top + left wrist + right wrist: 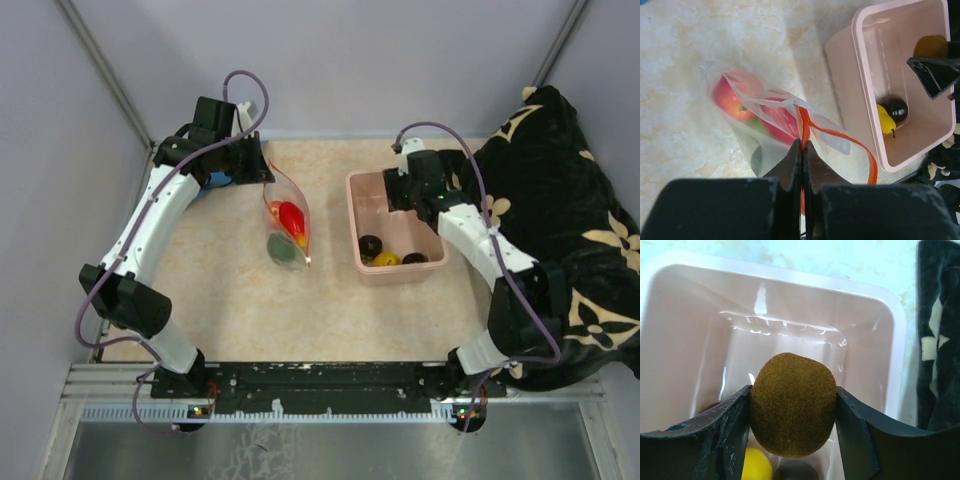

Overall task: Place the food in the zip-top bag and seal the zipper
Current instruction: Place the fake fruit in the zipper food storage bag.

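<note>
Left jaws on zipper (803, 125), lengthwise near-far

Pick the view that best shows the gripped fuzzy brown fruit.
Right wrist: the brown fruit is in plain view, clamped between both fingers. Left wrist shows only a distant part; top external hides it under the right arm.

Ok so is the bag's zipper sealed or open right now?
Open. Left wrist view: past where the left gripper pinches it, the zipper splits into two separated orange strands, so the bag mouth gapes.
</note>
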You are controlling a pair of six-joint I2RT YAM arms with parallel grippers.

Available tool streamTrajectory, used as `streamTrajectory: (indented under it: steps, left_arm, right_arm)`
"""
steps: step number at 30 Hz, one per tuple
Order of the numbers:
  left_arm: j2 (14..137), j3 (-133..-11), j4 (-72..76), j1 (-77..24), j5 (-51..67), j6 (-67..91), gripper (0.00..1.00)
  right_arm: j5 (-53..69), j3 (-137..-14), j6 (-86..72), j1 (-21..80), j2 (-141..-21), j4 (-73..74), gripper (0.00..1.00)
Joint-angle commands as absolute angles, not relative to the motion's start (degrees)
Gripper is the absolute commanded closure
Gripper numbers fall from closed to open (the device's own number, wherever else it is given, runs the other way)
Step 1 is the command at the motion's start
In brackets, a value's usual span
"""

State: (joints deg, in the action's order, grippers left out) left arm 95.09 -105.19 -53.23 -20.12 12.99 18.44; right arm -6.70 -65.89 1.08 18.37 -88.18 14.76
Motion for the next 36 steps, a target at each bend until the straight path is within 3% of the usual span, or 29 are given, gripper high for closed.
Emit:
streamTrajectory:
  steps: [1,15,36]
  left_arm:
    - [92.81,-104.37,-49.72,-19.76,14.74,18.29,1.00]
    - [93.87,-105.10,-50.24,-19.78,14.86,19.31,1.00]
    - [93.54,-106.90,-53.49,-19.86,14.35,19.24,1.00]
  right_arm:
    - [-3.06,-68.89,0.66,20.22,-80.94,19.49,0.60]
    - [-0.26,-82.85,-1.42,35.81,-76.38,25.98,0.60]
    - [22.48,-84.65,-16.72,44.93,-84.52,8.95,0.58]
